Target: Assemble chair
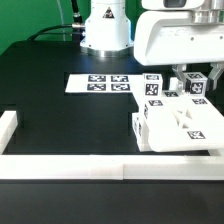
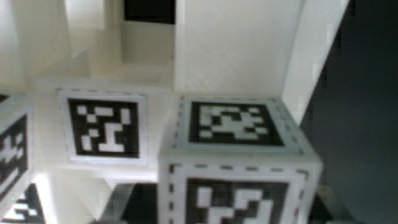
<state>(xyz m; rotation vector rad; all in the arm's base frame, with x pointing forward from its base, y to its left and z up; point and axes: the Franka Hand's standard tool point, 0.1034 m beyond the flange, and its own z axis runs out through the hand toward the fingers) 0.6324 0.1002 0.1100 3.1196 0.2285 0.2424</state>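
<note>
At the exterior view's right, on the black surface (image 1: 60,115): chair (image 1: 180,125), partly joined. Pincer (image 1: 187,82) low over upright tagged pieces; its grip cannot be told.

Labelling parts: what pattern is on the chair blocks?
Black-and-white square tags on the white chair blocks, clearest in the wrist view.

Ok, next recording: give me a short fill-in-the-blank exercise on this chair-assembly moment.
1. The table surface is ____ in colour.
2. The marker board lies flat on the ____.
3. The chair parts bear black-and-white square ____.
4. In the exterior view, the gripper is on the picture's ____ side.

Missing words: black; table; tags; right
</note>
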